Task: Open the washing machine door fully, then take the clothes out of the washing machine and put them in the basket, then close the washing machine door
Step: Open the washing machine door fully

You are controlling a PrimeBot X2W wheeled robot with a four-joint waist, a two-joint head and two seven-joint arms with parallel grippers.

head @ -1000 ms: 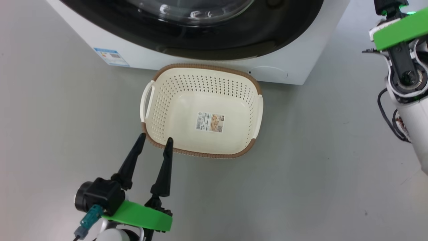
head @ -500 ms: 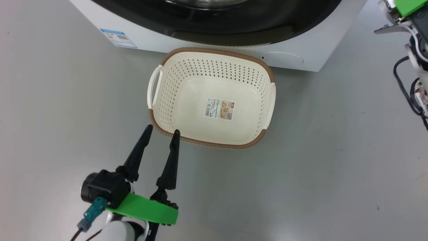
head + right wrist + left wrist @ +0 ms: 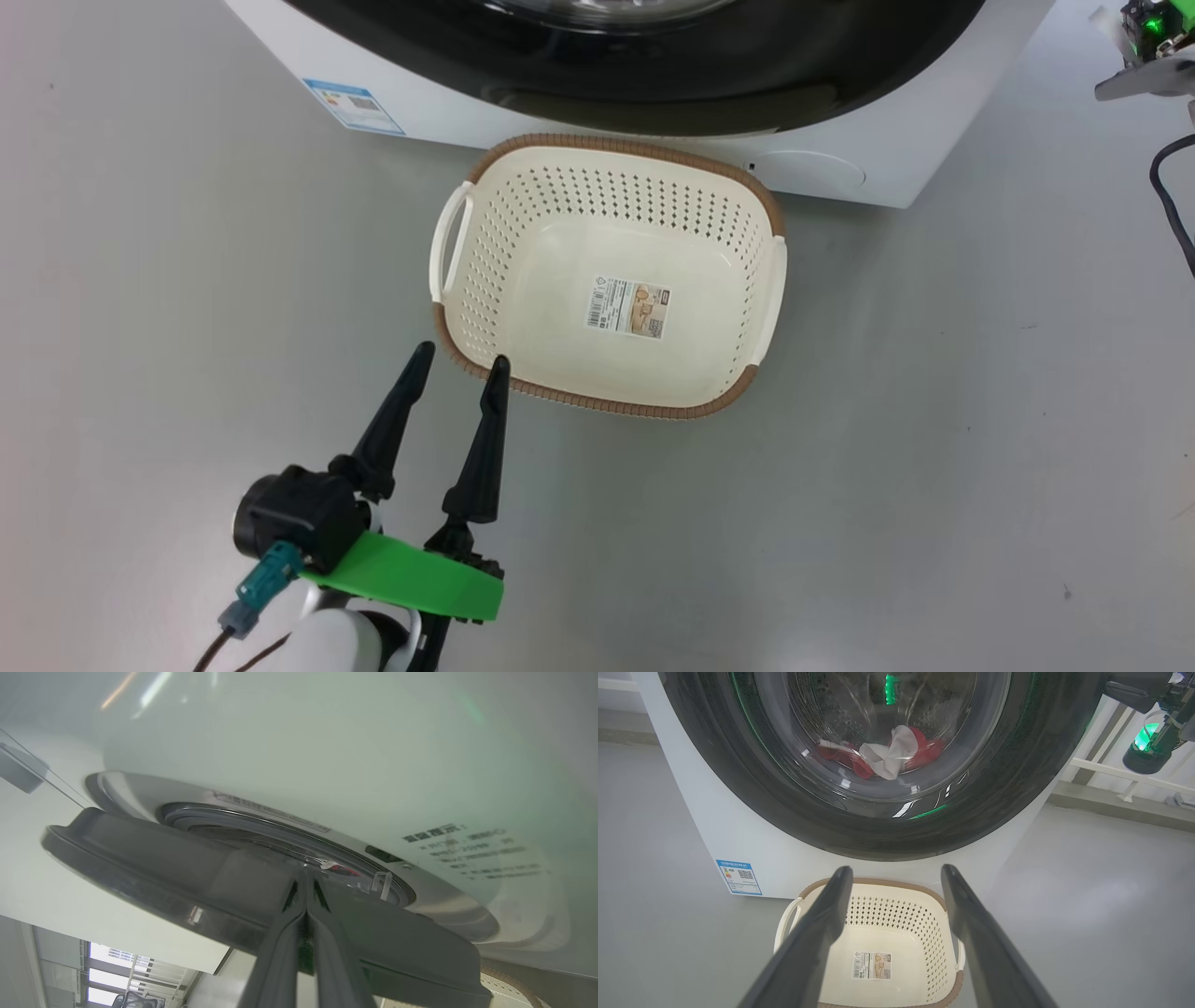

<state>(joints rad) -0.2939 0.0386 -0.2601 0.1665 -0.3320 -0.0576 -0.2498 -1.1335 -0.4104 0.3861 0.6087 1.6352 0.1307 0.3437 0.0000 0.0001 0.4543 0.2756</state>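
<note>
The washing machine [image 3: 448, 112] stands at the top of the head view, its black-rimmed door [image 3: 747, 65] above the cream basket [image 3: 607, 403] on the floor. My left gripper [image 3: 462, 357] hangs open and empty beside the basket's near left corner. In the left wrist view, red and white clothes [image 3: 887, 753] lie in the drum behind the door's glass [image 3: 738, 779], above the basket [image 3: 896, 914]. In the right wrist view the door [image 3: 163, 868] stands slightly ajar. My right gripper [image 3: 306, 877] is shut, its tips pushed into the gap behind the door's edge.
Grey floor surrounds the basket on the left, front and right. A blue label [image 3: 355, 105] marks the machine's lower left corner. Part of my right arm [image 3: 1148, 47] shows at the head view's top right, with a cable below it.
The head camera has moved, so basket and machine sit further right in the picture. My right arm has slid up and right to the picture's corner. The left gripper stays open in place.
</note>
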